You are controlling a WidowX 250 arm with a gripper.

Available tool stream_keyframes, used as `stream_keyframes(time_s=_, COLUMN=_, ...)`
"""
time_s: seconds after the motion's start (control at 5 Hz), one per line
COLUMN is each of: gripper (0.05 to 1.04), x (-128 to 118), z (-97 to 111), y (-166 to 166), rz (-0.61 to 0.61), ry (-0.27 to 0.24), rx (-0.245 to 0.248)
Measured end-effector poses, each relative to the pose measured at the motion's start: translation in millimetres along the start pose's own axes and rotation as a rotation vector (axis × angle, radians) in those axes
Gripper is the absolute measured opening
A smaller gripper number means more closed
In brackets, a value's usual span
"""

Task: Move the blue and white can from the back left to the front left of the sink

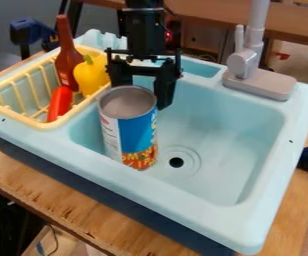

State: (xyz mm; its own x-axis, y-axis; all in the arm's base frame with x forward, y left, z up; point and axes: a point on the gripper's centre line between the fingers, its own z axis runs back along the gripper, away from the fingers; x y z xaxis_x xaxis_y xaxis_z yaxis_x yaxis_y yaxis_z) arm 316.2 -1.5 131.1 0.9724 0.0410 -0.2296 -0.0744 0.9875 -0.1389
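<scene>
1. At left of the frame you've got a pale yellow plastic dish rack point(23, 119) over the left end of the light blue toy sink point(250, 220). In it: a smooth orange-red elongated toy point(60, 102), a dark red bottle point(66, 60) standing with its neck up, and a yellow toy pepper point(92, 75) right of the bottle.
2. Centre-left of the frame: your tall cylindrical can with a blue, white and red label point(138, 135). It stands upright in the sink's basin, grey round top up, long axis running roughly up and down, near the front-left wall. Can't tell if the top is open or a recessed lid.
3. Just above the can in the frame, your black two-finger gripper point(142, 95) hangs down. Key relation: the can lies below and slightly left of it in the frame, its top rim overlapping the lower ends of your fingers. The right finger comes down by the can's right edge, the left one ends behind the rim.
4. Fingers are spread wide, not pressed together. No clear pinch on anything; contact with the can, can't tell.
5. Right of the can's base: the round drain with a dark hole point(176, 162). Upper right: a grey plastic faucet point(263, 85) on the back rim.
</scene>
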Motion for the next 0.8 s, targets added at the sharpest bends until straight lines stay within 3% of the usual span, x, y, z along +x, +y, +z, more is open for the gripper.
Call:
stream_keyframes(time_s=0.4, gripper=1.001, x=-4.9, z=5.4, y=2.8, rz=0.046, ry=0.028, rx=0.027)
stream_keyframes(time_s=0.6, gripper=1.001, x=-1.1, z=18.7, y=4.2, rz=0.035, ry=-0.001, rx=0.05)
stream_keyframes(time_s=0.8, gripper=1.001, x=-1.5, z=41.8, y=-1.8, rz=0.008, ry=-0.075, rx=0.118)
